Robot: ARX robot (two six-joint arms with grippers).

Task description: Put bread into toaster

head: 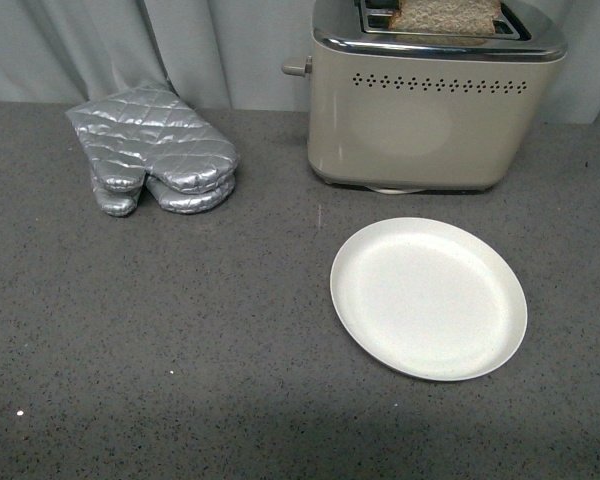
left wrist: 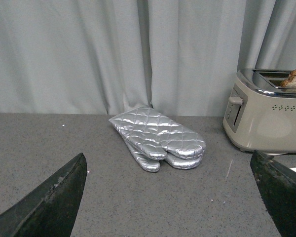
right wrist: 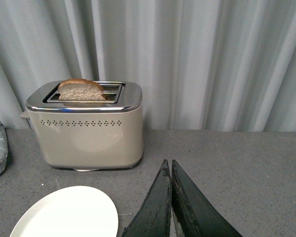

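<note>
Grey counter (head: 180,330) | tan bread (right wrist: 81,92) upright in toaster (right wrist: 86,131) slot | left pincer (left wrist: 172,197) released | right pincer (right wrist: 171,202) clenched, nothing held

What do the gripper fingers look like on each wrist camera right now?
Left gripper: two dark, almost black fingers with worn, scuffed edges, tapering to wedges. Right gripper: the same dark, flat, blade-like fingers, narrowing to points. No cables or markings show.
</note>
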